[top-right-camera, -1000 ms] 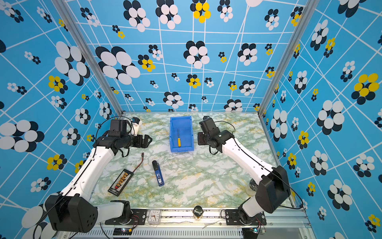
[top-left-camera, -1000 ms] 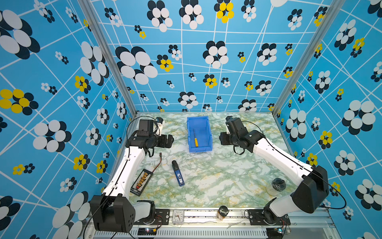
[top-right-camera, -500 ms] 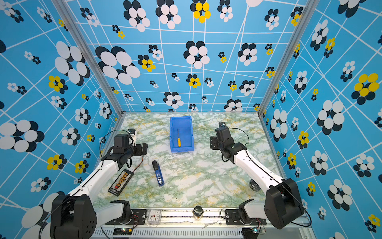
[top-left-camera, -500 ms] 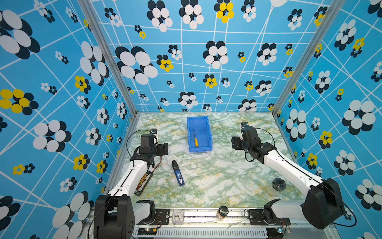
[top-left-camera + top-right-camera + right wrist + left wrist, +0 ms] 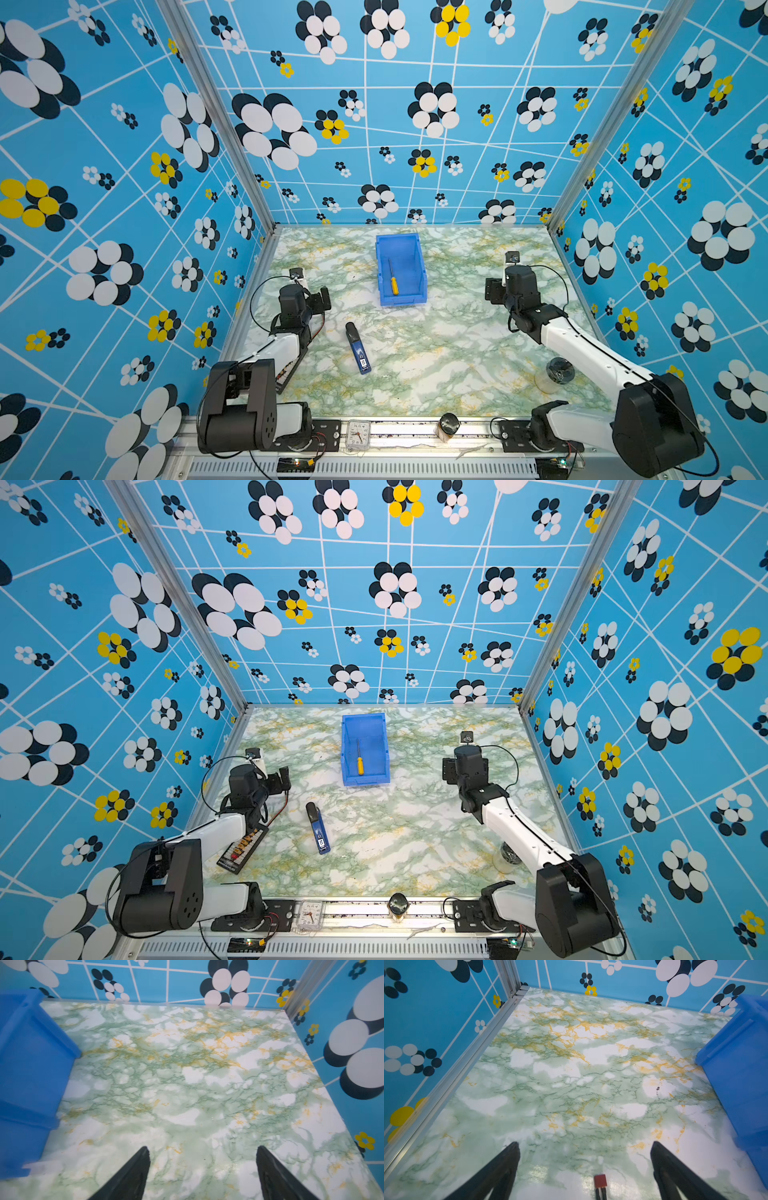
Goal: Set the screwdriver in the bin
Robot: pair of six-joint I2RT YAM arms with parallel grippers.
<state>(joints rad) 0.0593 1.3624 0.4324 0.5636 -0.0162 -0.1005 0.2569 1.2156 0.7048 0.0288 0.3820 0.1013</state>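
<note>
Both tools, left tool (image 5: pixel 584 1147) and right tool (image 5: pixel 202 1151), stand apart, empty. We see the screwdriver (image 5: pixel 392 279) lying inside the bin (image 5: pixel 419 266).

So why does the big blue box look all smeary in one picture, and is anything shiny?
In the right wrist view the bin has smeared edges, motion blur most likely. In the left wrist view its wall looks only slightly soft, and a pale glare patch shows on the table. In both top views the bin and the screwdriver inside look sharp.
</note>
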